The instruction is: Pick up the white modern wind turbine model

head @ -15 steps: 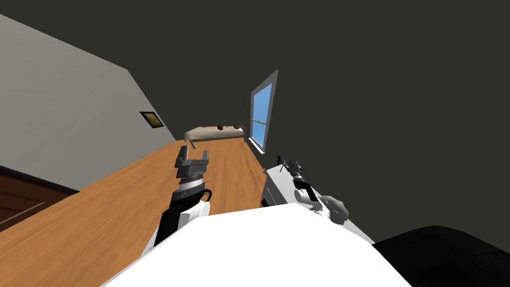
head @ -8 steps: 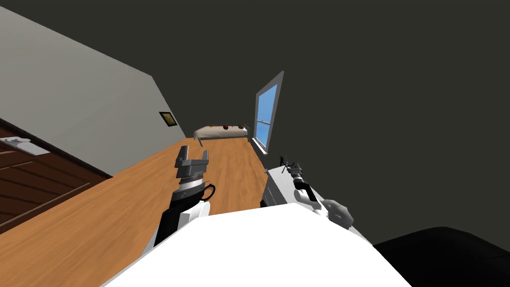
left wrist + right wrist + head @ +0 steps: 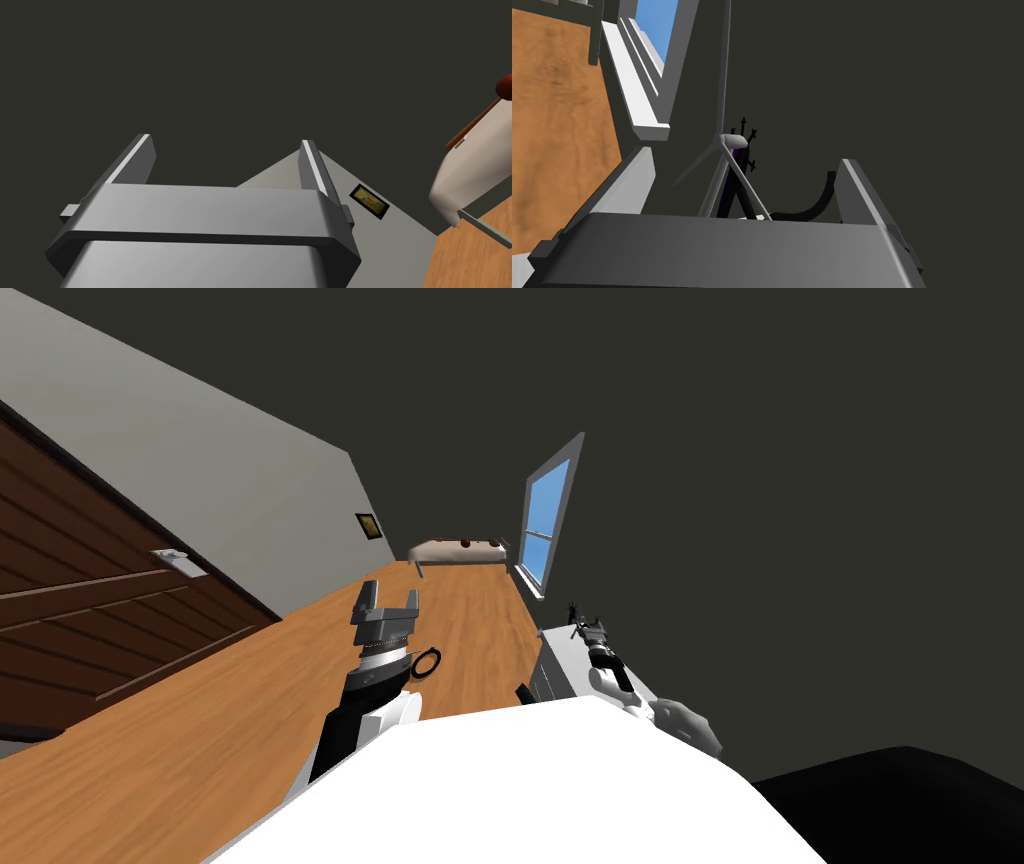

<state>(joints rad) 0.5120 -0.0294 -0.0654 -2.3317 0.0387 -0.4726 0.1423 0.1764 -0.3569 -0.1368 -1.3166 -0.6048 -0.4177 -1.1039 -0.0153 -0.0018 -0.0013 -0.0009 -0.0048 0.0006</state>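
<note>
Since a second ago my head has swung, bringing one dark brown panelled door [image 3: 90, 618] into the head view at 9 o'clock and sliding the one blue-paned window [image 3: 548, 523] rightward; both arms keep their poses. One pale grey wind turbine model [image 3: 730, 138] stands between the fingers of the right gripper [image 3: 744, 157], at its 12 o'clock: a thin tower, a small rounded hub and three slim blades, one very long. Both fingers are spread wide and touch nothing, with gaps either side of the tower. One black branching ornament [image 3: 732, 185] stands just behind it, near the dark wall. In the head view this gripper sits over a white cabinet top [image 3: 565, 653], whose edge borders the orange wood floor [image 3: 200, 738]. At 9 o'clock of the right, the left gripper [image 3: 225, 150] hangs wide open and empty over open floor
</note>
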